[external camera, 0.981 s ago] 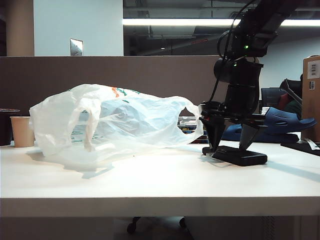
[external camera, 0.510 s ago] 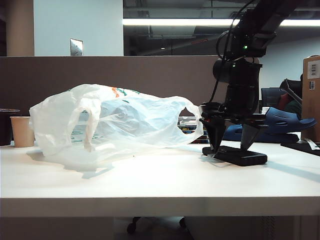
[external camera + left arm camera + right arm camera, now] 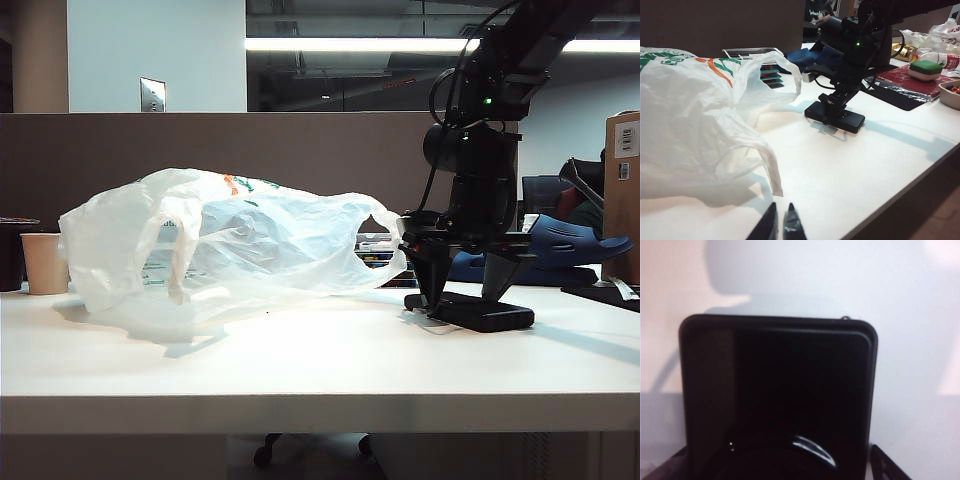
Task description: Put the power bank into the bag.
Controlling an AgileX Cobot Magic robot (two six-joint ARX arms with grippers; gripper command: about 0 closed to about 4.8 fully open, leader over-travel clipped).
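The power bank (image 3: pixel 478 312), a flat matte-black slab with rounded corners, is lying flat on the smooth white surface (image 3: pixel 320 370), right of the bag (image 3: pixel 225 245) and apart from it. The right gripper (image 3: pixel 465 297) is pointing straight down over it, its tapered black fingers spread wide on either side of the slab with their tips down beside it; no squeeze is showing. In the right wrist view the power bank (image 3: pixel 777 395) is filling the lower middle of the frame, with a small glossy curved mark near one end. The bag, thin crinkled translucent white plastic with green and orange print, is slumping on its side, loop handles drooping. The left gripper (image 3: pixel 779 225) is hovering well above the table near the bag, its slim fingers pressed together, holding nothing.
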